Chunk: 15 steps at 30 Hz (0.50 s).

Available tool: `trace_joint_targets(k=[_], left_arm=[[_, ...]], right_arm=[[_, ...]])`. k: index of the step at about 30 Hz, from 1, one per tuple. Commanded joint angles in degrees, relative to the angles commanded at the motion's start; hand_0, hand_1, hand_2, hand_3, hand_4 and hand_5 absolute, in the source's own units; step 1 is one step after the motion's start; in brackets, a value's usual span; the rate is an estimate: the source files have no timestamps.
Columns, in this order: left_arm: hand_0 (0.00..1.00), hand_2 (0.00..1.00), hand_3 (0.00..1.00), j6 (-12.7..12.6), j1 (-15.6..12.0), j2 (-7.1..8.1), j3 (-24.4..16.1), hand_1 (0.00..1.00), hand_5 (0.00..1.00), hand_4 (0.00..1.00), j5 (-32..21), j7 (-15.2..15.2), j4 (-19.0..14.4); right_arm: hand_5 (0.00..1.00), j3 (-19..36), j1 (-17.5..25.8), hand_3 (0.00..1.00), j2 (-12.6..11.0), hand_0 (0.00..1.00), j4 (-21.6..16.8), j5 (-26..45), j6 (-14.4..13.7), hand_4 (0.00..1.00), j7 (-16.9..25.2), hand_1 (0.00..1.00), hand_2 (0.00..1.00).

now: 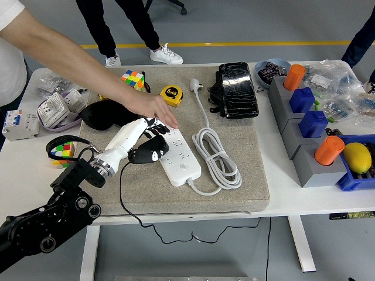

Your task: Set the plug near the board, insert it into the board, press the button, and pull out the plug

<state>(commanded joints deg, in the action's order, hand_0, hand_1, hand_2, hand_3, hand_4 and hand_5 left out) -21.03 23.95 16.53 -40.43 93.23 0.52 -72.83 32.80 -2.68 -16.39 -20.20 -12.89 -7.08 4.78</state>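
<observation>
A: In the head view, what is the left hand (145,136) doing?

B: Its fingers (153,142) are curled around a black plug (149,155), held at the left edge of the white board (179,154), touching or nearly so. I can't tell whether the pins are seated. A thin black cable (126,199) trails from the plug over the near edge.

A: So which step?

B: I judge it as bringing the plug to the board, on the verge of inserting. The next move calls for lining the pins up with a socket and pressing straight down. A person's hand (153,109) rests on the board's far end, apparently steadying it.

A: The right arm?

B: Out of sight.

A: And the surface?

B: The board lies on a grey felt mat (246,187) on the white tabletop (293,199), its own white cord (217,158) coiled just beside it. Cluttered around: a yellow tape measure (170,93), colour cubes, grey blocks with orange and blue caps. Beyond is grey floor with a yellow line, and people standing at the far side
</observation>
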Motion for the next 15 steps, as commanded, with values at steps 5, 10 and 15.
trace_joint_targets(k=[5,10,15], left_arm=[[0.481,0.621,0.605,-0.2,-0.3,0.35,-1.2,0.608,0.067,0.801,0.4,-0.1,-1.5],[0.475,0.619,0.607,-0.1,-0.9,0.75,-2.0,0.597,0.073,0.806,0.5,0.2,-3.5],[0.232,0.489,0.620,0.5,-2.0,1.33,-3.1,0.330,0.078,0.814,-0.1,1.4,-7.1]], right_arm=[[0.470,0.1,0.0,0.538,0.0,0.573,0.0,-0.1,0.0,0.924,0.0,0.639,0.602],[0.470,0.1,0.0,0.538,0.0,0.574,-0.1,-0.1,0.0,0.923,0.0,0.639,0.601],[0.469,-0.1,0.1,0.538,0.0,0.574,0.0,-0.1,0.0,0.924,0.0,0.639,0.602]])
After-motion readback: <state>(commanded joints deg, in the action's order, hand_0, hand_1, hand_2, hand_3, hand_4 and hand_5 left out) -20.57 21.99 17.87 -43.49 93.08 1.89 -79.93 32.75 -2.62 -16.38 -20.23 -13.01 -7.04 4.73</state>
